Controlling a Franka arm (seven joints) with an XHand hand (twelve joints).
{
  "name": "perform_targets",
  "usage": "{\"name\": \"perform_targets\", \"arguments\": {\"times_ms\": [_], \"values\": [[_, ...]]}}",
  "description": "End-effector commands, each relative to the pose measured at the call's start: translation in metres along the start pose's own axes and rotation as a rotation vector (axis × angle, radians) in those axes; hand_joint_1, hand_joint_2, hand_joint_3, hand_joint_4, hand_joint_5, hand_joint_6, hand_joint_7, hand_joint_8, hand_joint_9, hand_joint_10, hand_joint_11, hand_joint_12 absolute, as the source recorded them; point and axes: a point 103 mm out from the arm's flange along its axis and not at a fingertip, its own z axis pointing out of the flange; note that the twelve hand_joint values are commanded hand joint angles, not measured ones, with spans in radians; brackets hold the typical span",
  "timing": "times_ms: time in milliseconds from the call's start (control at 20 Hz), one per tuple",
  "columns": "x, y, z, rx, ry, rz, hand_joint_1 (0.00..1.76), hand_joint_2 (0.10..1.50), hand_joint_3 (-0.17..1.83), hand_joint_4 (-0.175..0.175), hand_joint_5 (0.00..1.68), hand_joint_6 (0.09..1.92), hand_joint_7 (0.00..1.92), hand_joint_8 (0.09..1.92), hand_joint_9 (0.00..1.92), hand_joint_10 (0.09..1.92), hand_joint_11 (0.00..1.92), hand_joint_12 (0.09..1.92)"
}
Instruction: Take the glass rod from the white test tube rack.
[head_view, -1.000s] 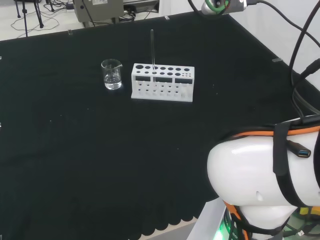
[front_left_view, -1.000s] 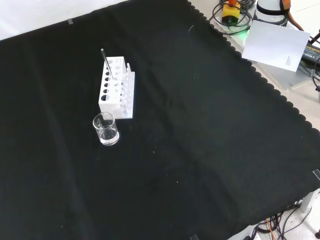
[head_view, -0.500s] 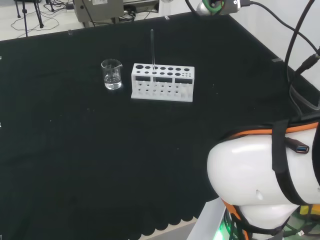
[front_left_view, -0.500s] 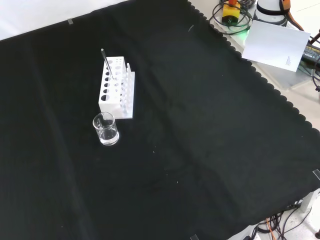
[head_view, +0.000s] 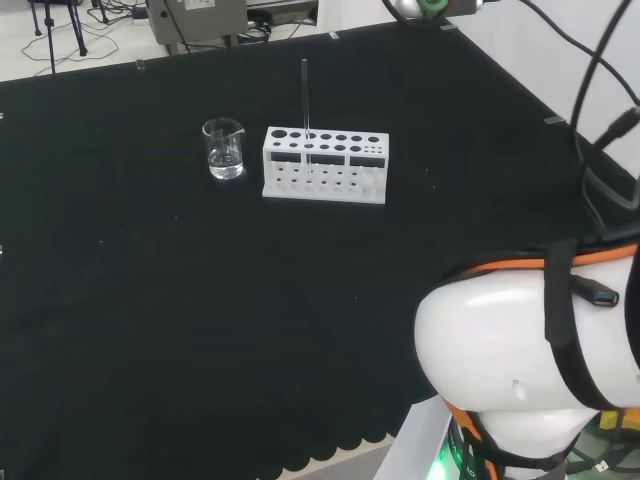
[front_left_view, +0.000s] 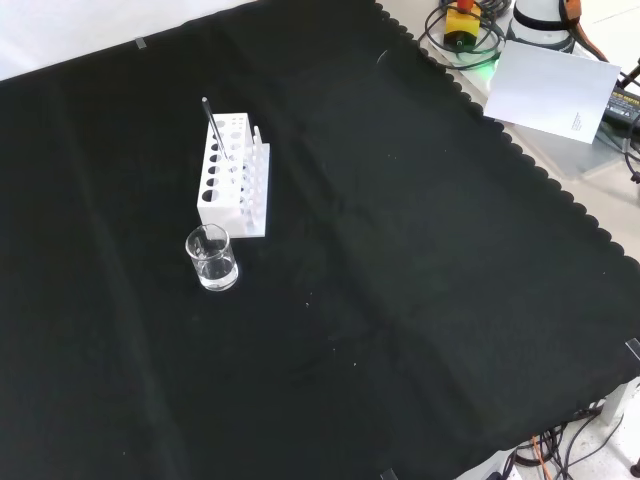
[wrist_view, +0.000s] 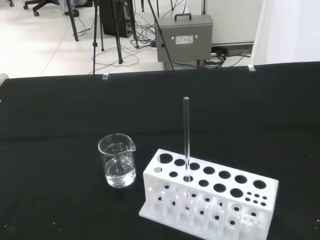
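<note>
Glass rod (wrist_view: 186, 145) stands upright in your rack (wrist_view: 210, 202) (beaker (wrist_view: 118, 161) beside it), probably hole-supported; hand's state: cannot tell.

Materials, quick rundown

Matt black cloth (front_left_view: 400, 300) on the table, matt white plastic rack (wrist_view: 210, 200), clear glossy glass rod (wrist_view: 186, 140) and beaker (wrist_view: 118, 161).

- Bench cloth (head_view: 150, 300): plain black, with a scalloped edge at the near side in the head view.
- Test tube rack (head_view: 325, 165): white, its top and front dotted with dark round holes.
- Glass rod (wrist_view: 186, 140): clear, colourless.
- Beaker (wrist_view: 118, 160): clear glass with faint white markings.
- Arm link (head_view: 520, 350): white, with orange trim and black straps.
- Case (wrist_view: 184, 37) beyond the cloth's far edge: grey.
</note>
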Motion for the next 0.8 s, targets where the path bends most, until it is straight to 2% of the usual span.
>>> {"name": "perform_targets", "arguments": {"times_ms": [50,250,500,650,800], "values": [[0.011,0.075,0.03,-0.02,0.008,-0.047,0.6,1.14,-0.17,-0.135,0.14,0.09,0.09,0.92,0.49,0.89,0.52,1.36],[0.015,0.106,0.032,-0.032,0.014,-0.054,0.61,1.15,-0.17,-0.144,0.18,0.09,0.18,0.95,0.6,0.89,0.62,1.34],[0.011,0.144,0.041,-0.032,0.04,-0.064,0.61,1.16,-0.17,-0.167,0.34,0.09,0.29,0.97,0.73,0.91,0.75,1.31],[0.014,0.164,0.05,-0.017,0.037,-0.112,0.61,1.16,-0.17,-0.175,0.38,0.1,0.33,0.98,0.77,0.92,0.8,1.31],[0.012,0.186,0.062,-0.003,0.042,-0.131,0.61,1.16,-0.17,-0.175,0.41,0.11,0.36,0.99,0.79,0.93,0.83,1.31]]}}
